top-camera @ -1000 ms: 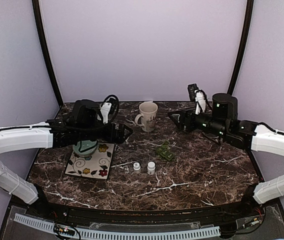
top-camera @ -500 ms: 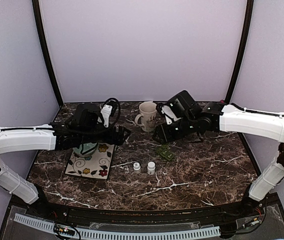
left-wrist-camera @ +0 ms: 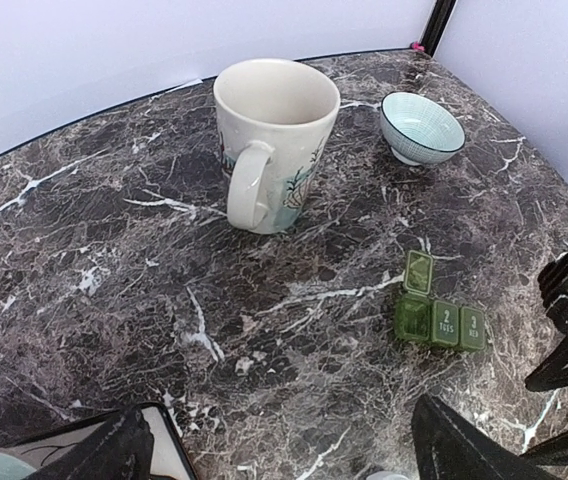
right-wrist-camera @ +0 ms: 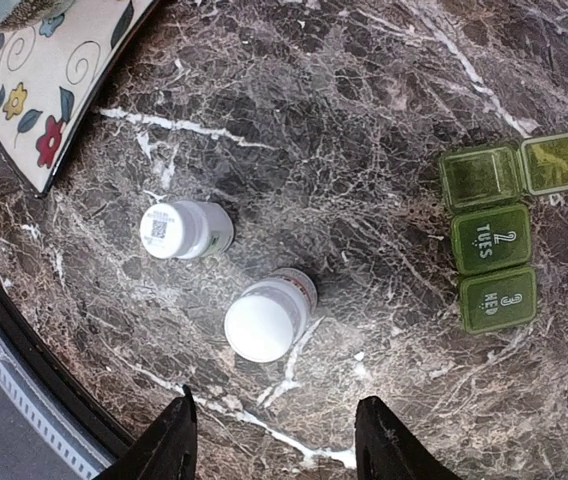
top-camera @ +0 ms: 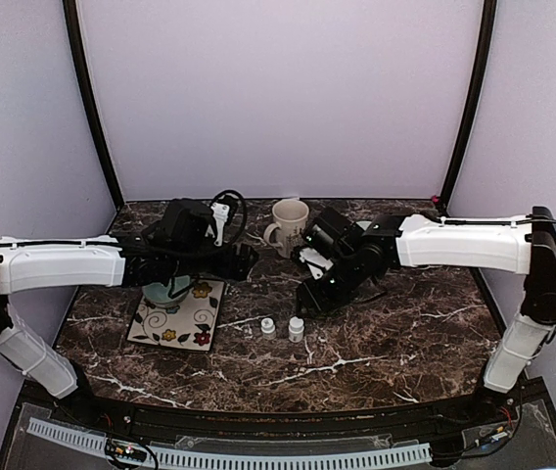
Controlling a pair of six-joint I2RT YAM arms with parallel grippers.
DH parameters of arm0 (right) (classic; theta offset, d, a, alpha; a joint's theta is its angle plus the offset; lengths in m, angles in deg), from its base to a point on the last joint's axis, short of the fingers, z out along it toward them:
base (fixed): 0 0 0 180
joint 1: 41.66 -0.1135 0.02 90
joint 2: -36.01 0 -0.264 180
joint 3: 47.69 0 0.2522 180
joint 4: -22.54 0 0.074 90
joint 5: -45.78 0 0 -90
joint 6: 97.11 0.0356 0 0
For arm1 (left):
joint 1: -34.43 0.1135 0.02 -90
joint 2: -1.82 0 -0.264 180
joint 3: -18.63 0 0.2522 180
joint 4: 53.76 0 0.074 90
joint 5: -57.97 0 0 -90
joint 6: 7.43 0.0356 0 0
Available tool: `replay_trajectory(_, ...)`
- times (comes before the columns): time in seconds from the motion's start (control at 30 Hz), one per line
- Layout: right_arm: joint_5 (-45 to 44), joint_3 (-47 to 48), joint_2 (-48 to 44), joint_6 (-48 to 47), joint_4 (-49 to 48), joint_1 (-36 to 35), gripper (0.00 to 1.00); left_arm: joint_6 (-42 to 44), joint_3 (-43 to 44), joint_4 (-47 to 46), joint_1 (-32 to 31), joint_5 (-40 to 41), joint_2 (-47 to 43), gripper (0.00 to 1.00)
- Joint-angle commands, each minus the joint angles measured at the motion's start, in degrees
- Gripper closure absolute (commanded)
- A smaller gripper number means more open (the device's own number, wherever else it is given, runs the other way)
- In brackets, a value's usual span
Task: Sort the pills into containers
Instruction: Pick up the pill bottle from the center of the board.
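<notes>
The dark green containers (right-wrist-camera: pixel 491 238), a strip of three joined compartments, lie flat on the marble, also in the left wrist view (left-wrist-camera: pixel 440 320). One end compartment stands open with its lid (right-wrist-camera: pixel 557 162) flipped back, and the other two are closed. Two white pill bottles (right-wrist-camera: pixel 186 228) (right-wrist-camera: pixel 267 318) stand left of the strip. My right gripper (right-wrist-camera: pixel 279 450) hovers open just short of the nearer bottle, with nothing between its fingers. In the top view it (top-camera: pixel 309 299) covers the strip. My left gripper (left-wrist-camera: pixel 284 460) is open and empty over bare marble. Pills are out of view.
A cream mug (left-wrist-camera: pixel 274 140) stands at the back centre, with a small teal-rimmed bowl (left-wrist-camera: pixel 422 125) to its right. A floral plate (top-camera: pixel 180 315) carrying a pale teal cup (top-camera: pixel 165 290) lies under the left arm. Both bottles (top-camera: pixel 268 327) (top-camera: pixel 297 329) stand near the table's middle.
My right arm has swung left from the back right and come down over the green strip and bottles, its jaws a little narrower. The left arm has edged slightly right.
</notes>
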Motion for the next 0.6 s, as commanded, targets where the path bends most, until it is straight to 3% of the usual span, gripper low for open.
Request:
replay_trajectory(0.0,1.69,2.80,1.83,-1.15,0.93,-0.90,0.46,0.33,0.81,1.83,-0.43,1.52,0.28,0.08)
replay_trajectory(0.57,-2.06,9.60,9.88,-3.86,6.21,-3.17,0.47,-0.34,-1.51,0.64,-0.62,2.53,-0.18,0.08)
